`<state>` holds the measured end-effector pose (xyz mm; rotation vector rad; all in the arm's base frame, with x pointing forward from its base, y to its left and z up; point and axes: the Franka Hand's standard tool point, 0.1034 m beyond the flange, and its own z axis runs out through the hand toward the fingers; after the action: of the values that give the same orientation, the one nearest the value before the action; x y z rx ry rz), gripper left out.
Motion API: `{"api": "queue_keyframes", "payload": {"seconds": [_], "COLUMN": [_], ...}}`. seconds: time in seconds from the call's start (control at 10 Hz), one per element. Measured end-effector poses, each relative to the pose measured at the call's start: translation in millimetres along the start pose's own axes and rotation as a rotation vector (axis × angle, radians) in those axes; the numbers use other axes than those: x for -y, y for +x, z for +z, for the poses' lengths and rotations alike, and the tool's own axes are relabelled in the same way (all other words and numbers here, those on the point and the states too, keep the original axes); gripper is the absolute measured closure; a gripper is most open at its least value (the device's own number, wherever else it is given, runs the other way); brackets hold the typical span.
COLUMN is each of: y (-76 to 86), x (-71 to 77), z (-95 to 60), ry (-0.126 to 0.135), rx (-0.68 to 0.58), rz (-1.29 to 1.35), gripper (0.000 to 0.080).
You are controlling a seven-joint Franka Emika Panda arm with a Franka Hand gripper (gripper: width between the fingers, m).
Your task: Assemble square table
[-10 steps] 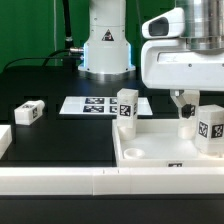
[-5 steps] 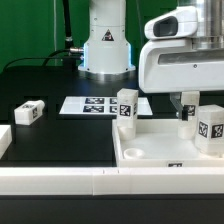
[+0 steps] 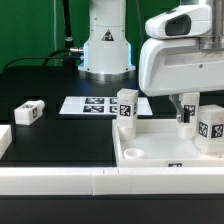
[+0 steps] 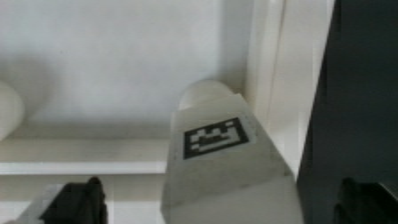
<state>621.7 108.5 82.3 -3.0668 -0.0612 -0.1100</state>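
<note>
Exterior view
- Counter (image 3: 60, 135): black; everything listed below rests on it.
- Table top (image 3: 160, 150): a white rimmed tray at 4 o'clock in the exterior view, lying flat.
- Contents of the tray: three tagged white legs are seen standing upright. One leg (image 3: 126, 108) is at the tray's 10 o'clock corner and the other two are at its 3 o'clock side. A round socket (image 3: 133, 153) lies open near the 8 o'clock corner.
- Loose leg (image 3: 29, 112): lying on its side at 9 o'clock, well apart from the tray.
- Marker board (image 3: 92, 104): flat, just beyond the tray toward 11 o'clock.
- Border rails (image 3: 60, 180): laid along the front edge at 6 o'clock.
- Jaws: lowered over the tray, with a finger on either side of a tagged leg. Their spread cannot be told here.

Wrist view
- Tray floor and rim: the table top (image 4: 125, 70) fills the frame, with the dark counter (image 4: 347, 80) past its rim.
- Tagged leg (image 4: 214, 140): seen from above; which of the three standing legs it is cannot be told.
- Jaws: set wide apart, with the dark fingertips (image 4: 80, 203) on either side of the tagged leg. A gap is seen on both sides, and nothing is gripped.
- Shown only here: the spread of the jaws.
- Shown only outside: the loose leg, the marker board and the rails.
</note>
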Motion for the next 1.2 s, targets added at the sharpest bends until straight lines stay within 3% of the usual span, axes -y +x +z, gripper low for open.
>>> {"api": "queue_keyframes", "payload": {"seconds": [0.1, 0.3, 0.6, 1.2], "y": [0.1, 0.1, 0.0, 0.0], "x": [-0.4, -0.4, -0.3, -1.5], "z": [0.0, 0.0, 0.0, 1.0], "ry": [0.0, 0.0, 0.001, 0.024], "rx": [0.0, 0.0, 0.0, -0.005], "rz": [0.0, 0.001, 0.091, 0.64], "gripper": [0.0244, 0.0519, 0.0514, 0.0514]}}
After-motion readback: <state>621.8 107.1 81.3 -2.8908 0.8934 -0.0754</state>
